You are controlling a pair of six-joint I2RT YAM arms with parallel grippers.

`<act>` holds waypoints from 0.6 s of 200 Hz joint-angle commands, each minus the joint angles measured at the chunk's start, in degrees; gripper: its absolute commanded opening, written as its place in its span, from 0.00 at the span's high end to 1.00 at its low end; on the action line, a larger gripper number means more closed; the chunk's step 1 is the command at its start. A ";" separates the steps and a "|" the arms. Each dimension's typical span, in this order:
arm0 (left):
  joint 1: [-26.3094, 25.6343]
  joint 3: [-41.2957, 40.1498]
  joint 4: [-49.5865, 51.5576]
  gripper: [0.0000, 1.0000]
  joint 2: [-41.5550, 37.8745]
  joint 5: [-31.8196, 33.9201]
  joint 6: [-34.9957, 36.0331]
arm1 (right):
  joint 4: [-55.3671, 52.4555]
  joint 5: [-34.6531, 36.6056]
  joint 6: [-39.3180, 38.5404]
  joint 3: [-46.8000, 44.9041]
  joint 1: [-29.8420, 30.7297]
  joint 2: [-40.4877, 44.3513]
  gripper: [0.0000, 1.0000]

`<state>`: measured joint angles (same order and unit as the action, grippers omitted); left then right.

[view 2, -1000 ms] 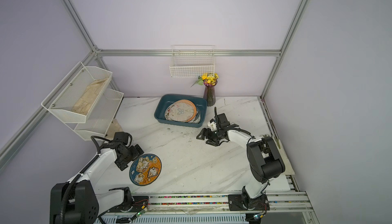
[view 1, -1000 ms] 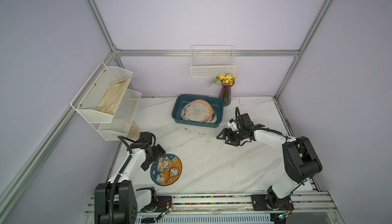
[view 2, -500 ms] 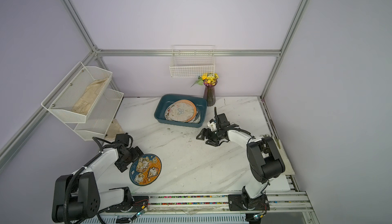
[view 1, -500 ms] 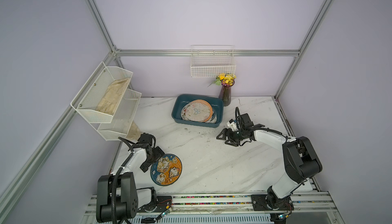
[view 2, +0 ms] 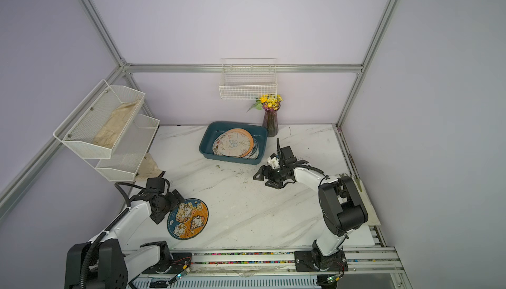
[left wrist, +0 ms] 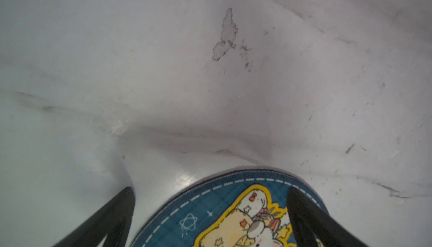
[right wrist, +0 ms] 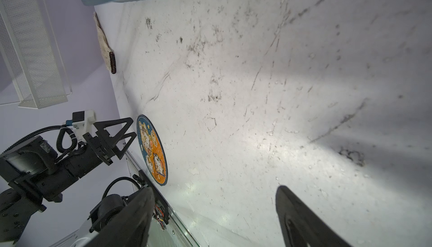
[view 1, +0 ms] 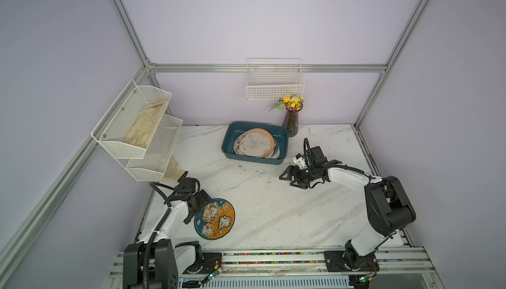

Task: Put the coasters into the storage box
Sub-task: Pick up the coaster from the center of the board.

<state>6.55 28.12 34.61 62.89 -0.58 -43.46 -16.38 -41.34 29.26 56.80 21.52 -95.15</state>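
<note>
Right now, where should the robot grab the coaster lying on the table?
The coaster lies flat and thin on the table, so only its edge offers a hold. Best take the blue rim, coming low from the side where the open left gripper sits.

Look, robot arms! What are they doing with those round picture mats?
They are tidying coasters into the dark teal storage box. A pile of coasters already lies in the box. One blue and orange coaster with cartoon animals lies flat on the table, near the front. The left claw is wide open right at its edge, with one finger over it, not gripping yet. The right claw is open and empty, above bare table next to the box.
</note>
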 commanded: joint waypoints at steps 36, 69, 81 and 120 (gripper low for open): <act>-5.78 -5.96 -0.46 0.00 -1.48 -12.05 -6.20 | -0.32 -0.32 -0.34 0.59 -0.22 0.36 0.17; -10.49 -6.07 -0.55 0.00 -3.16 -12.43 -9.52 | -0.21 -0.14 -0.08 -0.02 -0.24 1.00 0.17; -12.23 -5.66 -0.60 0.00 -3.43 -12.39 -10.52 | -0.23 -0.05 0.01 -0.21 -0.24 1.33 0.17; -17.14 -1.99 -2.03 0.00 -1.54 -12.36 -10.81 | -0.14 0.13 0.15 -0.77 -0.25 1.88 0.17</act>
<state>-8.05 25.58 28.93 58.85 -8.58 -51.90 -16.34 -41.34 29.30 56.77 21.52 -95.15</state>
